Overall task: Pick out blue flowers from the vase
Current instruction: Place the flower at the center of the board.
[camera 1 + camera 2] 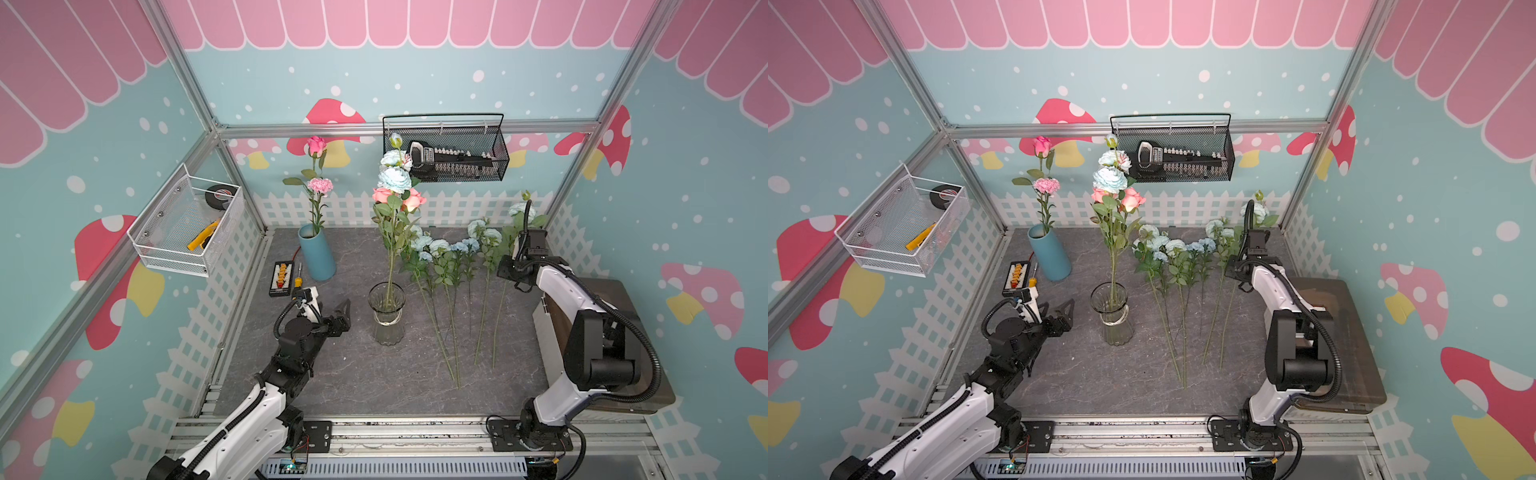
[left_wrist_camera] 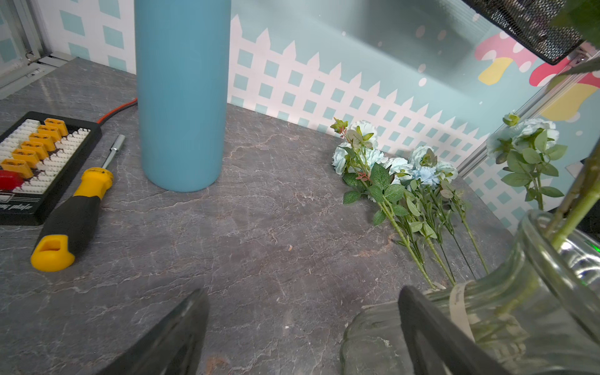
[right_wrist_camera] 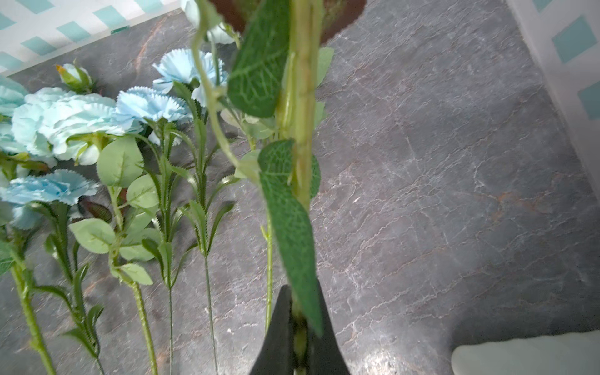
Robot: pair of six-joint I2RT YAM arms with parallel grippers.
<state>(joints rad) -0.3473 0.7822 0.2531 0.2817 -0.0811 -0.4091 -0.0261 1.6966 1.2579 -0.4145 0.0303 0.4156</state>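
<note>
The left tool [image 2: 302,292] is held wide apart and empty, just beside the glass vase [image 1: 387,328]. In the vase a blue stem [image 1: 394,178] is seen standing, its pale ruffled blooms tinged white with a bud on top, above two salmon roses [image 1: 413,200]. Right of the vase, blue flowers [image 1: 440,249] are laid in a row on the desk [image 1: 332,374], blooms toward the fence. Further right, the right tool [image 3: 300,305] is clamped on the green leafy stem of the held flower [image 1: 516,209], raised upright. At the rear left, a blue vase [image 1: 318,257] with pink flowers is seen.
</note>
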